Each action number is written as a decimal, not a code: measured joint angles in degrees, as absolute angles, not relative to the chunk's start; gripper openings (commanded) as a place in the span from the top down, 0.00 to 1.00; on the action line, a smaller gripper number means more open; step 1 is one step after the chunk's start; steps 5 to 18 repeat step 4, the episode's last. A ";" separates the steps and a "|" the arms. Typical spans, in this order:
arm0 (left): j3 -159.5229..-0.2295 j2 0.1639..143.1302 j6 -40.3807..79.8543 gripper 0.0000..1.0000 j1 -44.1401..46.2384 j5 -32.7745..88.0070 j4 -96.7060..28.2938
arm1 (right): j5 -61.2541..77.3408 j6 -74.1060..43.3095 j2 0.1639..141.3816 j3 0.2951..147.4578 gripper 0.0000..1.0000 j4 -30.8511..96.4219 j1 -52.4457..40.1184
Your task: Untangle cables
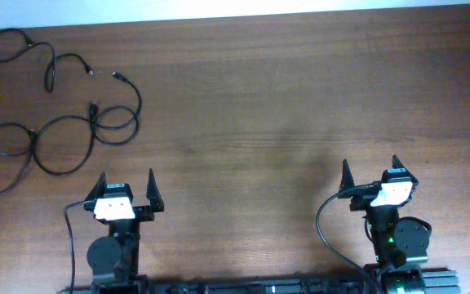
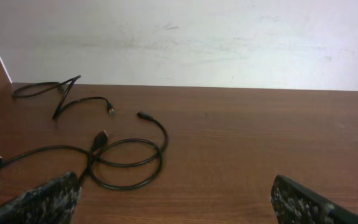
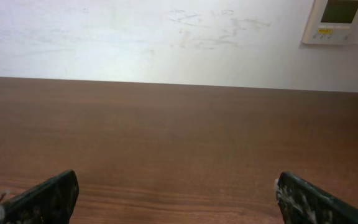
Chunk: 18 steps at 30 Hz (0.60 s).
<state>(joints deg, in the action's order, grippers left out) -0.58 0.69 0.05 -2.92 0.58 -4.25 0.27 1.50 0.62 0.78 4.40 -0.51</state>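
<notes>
Thin black cables lie in loose loops at the far left of the wooden table, with small plug ends near the middle of the spread. In the left wrist view the cables lie just ahead and left of the fingers. My left gripper is open and empty, below the loops and apart from them; it also shows in the left wrist view. My right gripper is open and empty at the front right, far from the cables; it also shows in the right wrist view.
A white wall runs along the table's far edge. A wall panel shows at the upper right of the right wrist view. Thin black wires run from the grippers back toward the front edge.
</notes>
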 measured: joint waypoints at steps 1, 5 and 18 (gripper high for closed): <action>-0.58 0.69 0.08 0.01 -2.92 0.58 -4.25 | 0.27 1.50 0.62 0.78 0.01 4.40 -0.51; -0.58 0.69 0.05 0.01 -2.92 0.58 -4.25 | 0.27 1.50 0.62 0.78 0.01 4.40 -0.51; -0.58 0.69 0.05 0.01 -2.92 0.58 -4.25 | 0.27 1.50 0.62 0.78 0.01 4.40 -0.51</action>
